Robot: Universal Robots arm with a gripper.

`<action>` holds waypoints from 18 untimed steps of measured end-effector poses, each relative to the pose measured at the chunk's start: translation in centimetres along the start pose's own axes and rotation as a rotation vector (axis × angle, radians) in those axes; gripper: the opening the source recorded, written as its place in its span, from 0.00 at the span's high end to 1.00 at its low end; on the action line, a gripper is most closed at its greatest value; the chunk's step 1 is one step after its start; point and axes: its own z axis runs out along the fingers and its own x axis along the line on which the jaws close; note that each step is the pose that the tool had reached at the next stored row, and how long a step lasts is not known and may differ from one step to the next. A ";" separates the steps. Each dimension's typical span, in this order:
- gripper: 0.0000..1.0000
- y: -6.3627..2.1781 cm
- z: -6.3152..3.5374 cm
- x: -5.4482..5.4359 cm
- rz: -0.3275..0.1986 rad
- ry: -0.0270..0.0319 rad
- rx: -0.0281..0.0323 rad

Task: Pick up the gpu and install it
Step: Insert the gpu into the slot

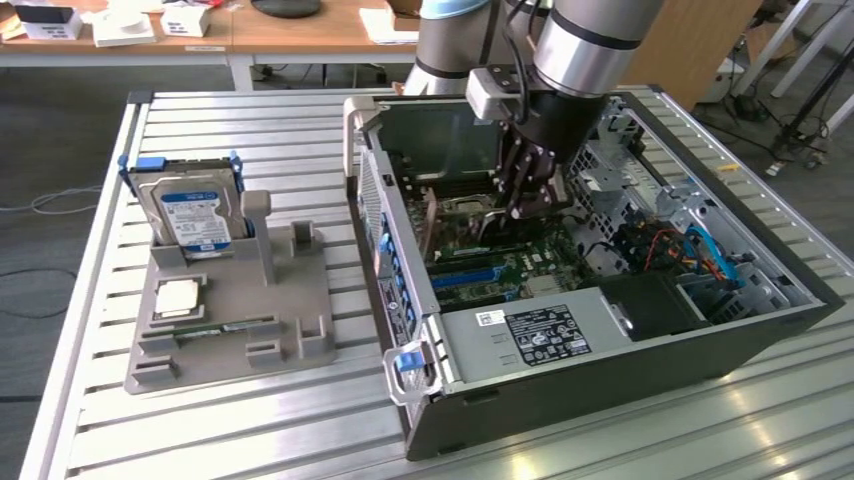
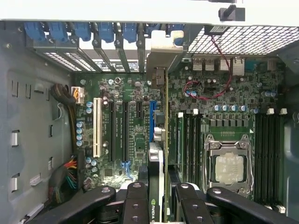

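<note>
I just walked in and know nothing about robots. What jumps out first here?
A big silver robot arm reaches down into the open computer case on the slatted table. Its tool grips the gpu, a card held edge-on above the green motherboard. At the exterior view's left, a hard drive stands upright in a grey holder.

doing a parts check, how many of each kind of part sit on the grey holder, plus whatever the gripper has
hard drive: 1
cpu chip: 1
memory stick: 1
gpu, held in the gripper inside the computer case: 1
total: 4
</note>
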 end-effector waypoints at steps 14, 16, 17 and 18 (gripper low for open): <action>0.73 0.33 0.24 0.0 0.000 0.0002 0.0000; 0.73 0.34 0.47 0.0 0.000 0.0002 0.0000; 0.73 0.35 0.54 0.0 0.000 0.0002 0.0000; 0.73 0.35 0.54 0.0 0.000 0.0004 -0.0001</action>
